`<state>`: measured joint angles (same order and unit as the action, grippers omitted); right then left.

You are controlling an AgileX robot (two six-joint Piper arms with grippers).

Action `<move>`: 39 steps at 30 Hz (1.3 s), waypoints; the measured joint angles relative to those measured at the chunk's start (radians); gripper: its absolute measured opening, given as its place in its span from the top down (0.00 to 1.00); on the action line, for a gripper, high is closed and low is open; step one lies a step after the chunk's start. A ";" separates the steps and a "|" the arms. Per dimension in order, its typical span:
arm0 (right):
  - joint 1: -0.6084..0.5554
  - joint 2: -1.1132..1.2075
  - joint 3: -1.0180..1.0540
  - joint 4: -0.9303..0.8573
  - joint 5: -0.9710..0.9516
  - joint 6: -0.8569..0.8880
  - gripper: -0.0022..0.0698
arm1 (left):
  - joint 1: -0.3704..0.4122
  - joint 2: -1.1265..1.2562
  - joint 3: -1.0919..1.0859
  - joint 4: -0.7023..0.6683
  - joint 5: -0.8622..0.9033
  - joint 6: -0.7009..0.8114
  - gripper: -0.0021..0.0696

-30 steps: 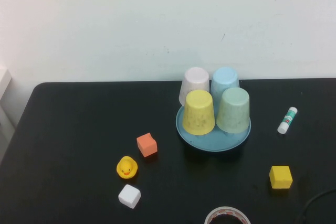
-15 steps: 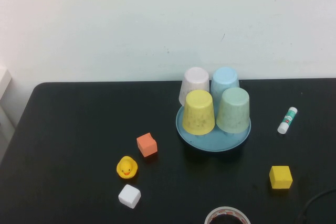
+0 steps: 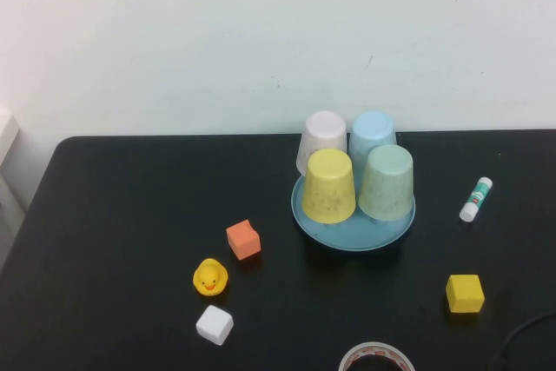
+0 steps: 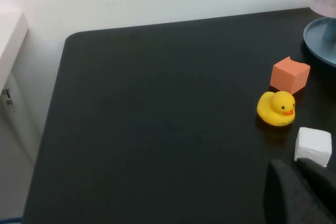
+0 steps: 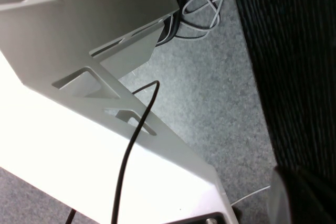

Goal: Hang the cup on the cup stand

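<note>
Mint cup [image 3: 386,182] already inverted over a peg at five o'clock on the cup stand [image 3: 353,236], beside the yellow cup [image 3: 328,185], so hung; left gripper [image 4: 302,192] parked off-table near the white cube [image 4: 313,146], right gripper [image 5: 299,195] over floor; both claws shut and empty.

No legible text; print on glue stick [image 3: 475,199] too small to read

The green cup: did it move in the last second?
No. The green cup sits upside down on the cup stand, beside the yellow cup, as before.
</note>
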<state>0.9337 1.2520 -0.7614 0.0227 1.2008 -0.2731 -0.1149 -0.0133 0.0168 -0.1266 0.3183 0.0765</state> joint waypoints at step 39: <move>-0.632 -0.633 0.012 -0.077 -0.578 -0.033 0.97 | 0.000 0.000 0.000 -0.008 0.000 0.000 0.97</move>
<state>0.3015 0.6186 -0.7493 -0.0546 0.6231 -0.3064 -0.1149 -0.0133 0.0168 -0.1347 0.3183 0.0766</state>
